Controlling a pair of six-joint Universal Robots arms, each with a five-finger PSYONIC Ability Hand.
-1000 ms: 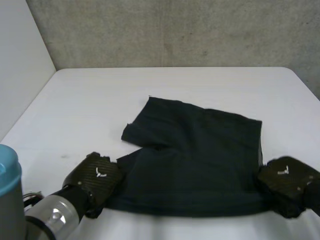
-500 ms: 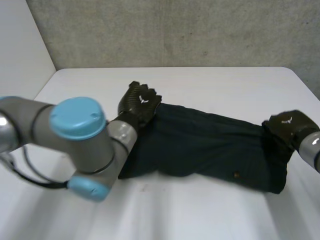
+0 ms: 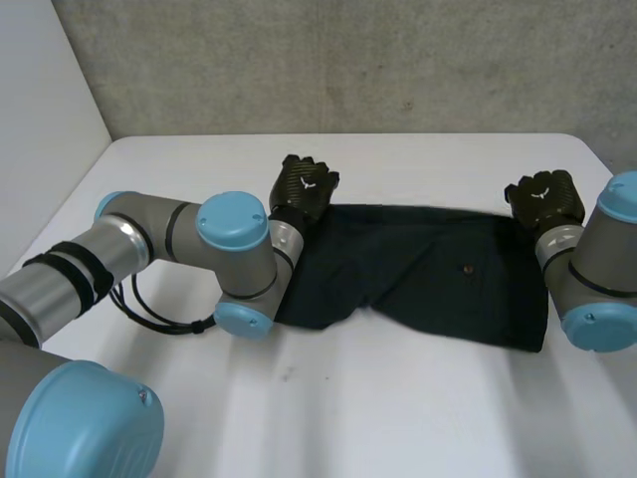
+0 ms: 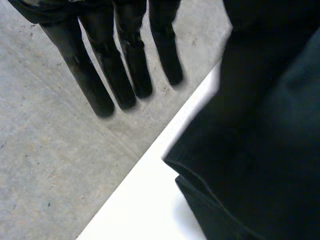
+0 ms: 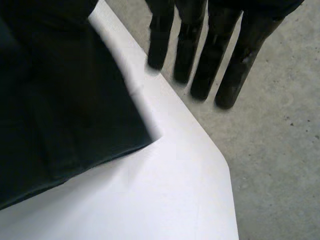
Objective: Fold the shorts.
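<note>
You have the dark shorts (image 3: pixel 428 274) lying folded double on the white table (image 3: pixel 398 408). Your left hand (image 3: pixel 304 187) sits at their far left corner and your right hand (image 3: pixel 544 199) at their far right. Both have straight fingers (image 4: pixel 125 60) clear of the cloth, probably so the fold can settle.

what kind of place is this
Likely a robotics lab or test bench: a white table, a plain concrete floor beyond it, and robot arms over dark shorts.

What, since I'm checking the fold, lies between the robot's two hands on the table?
In the head view the dark shorts span the stretch: their far edge runs from the left hand to the right hand. Bare white table lies beyond it.
</note>
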